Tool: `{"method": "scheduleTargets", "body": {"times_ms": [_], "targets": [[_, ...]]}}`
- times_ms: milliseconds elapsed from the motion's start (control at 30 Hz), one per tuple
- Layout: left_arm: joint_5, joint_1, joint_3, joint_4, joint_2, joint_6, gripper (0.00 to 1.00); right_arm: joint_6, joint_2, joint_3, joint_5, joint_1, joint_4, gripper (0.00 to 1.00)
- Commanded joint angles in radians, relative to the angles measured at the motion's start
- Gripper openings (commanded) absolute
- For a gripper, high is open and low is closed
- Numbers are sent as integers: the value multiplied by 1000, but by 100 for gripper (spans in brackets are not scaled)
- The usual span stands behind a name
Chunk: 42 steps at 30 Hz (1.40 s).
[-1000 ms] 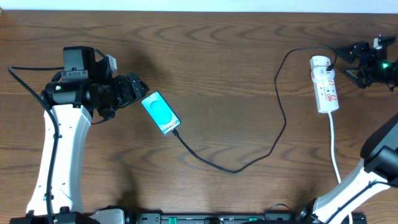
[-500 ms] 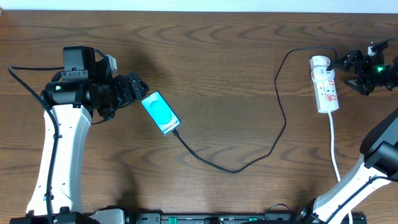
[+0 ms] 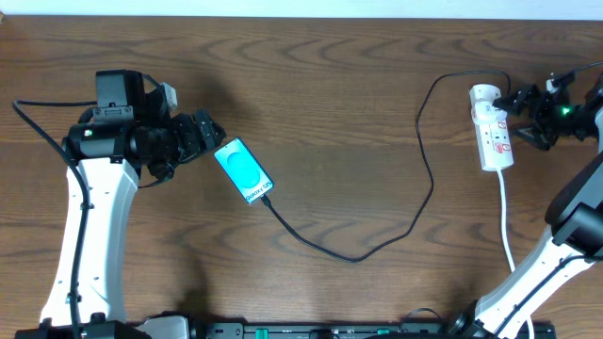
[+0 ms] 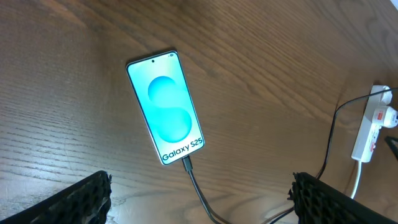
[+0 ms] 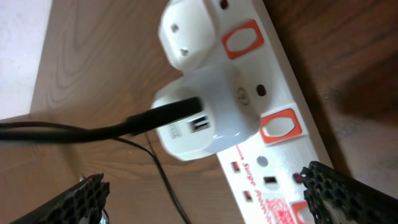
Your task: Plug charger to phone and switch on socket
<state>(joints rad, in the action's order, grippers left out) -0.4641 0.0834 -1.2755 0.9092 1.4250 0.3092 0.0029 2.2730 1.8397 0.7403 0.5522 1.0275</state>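
The phone (image 3: 243, 170) lies flat on the table with its cyan screen up, and it is also seen in the left wrist view (image 4: 166, 106). The charger (image 3: 377, 250), a thin black cable, has its plug tip seated in the phone's bottom edge (image 4: 186, 163). It loops across the table to a white adapter (image 5: 199, 118) on the socket (image 3: 494, 132). My left gripper (image 3: 209, 134) stands open just left of the phone, holding nothing. My right gripper (image 3: 516, 117) is open right beside the socket (image 5: 292, 162), its jaws wide.
Red rocker switches (image 5: 239, 40) (image 5: 280, 124) sit along the socket. Its thick white cord (image 3: 507, 221) runs toward the front edge. The arms' own black cables (image 3: 38, 118) trail at the left and right.
My right gripper has moved left, closing in on the socket. The left arm, the phone and the charger have stayed put.
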Motion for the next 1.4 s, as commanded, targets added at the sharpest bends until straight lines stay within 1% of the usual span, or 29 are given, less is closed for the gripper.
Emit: {"method": "scheduleTargets", "body": {"times_ms": [0,167,300,500,933,1267,1367], "targets": [[13,3,4,2,-6,-21,93,-27,27,21,30,-4,-2,99],[13,3,4,2,-6,-21,93,-43,29,21,32,-4,-6,99],[13,3,4,2,-6,-21,93,-73,29,21,93,-5,-7,99],[14,3,4,2,-6,-21,93,-113,29,21,104,-18,-13,99],[14,3,4,2,-6,-21,93,-103,30,21,81,-42,-61,99],[14,3,4,2,-6,-21,93,-101,30,21,70,-42,-58,99],[14,3,4,2,-6,-21,93,-100,30,21,34,-42,-58,99]]}}
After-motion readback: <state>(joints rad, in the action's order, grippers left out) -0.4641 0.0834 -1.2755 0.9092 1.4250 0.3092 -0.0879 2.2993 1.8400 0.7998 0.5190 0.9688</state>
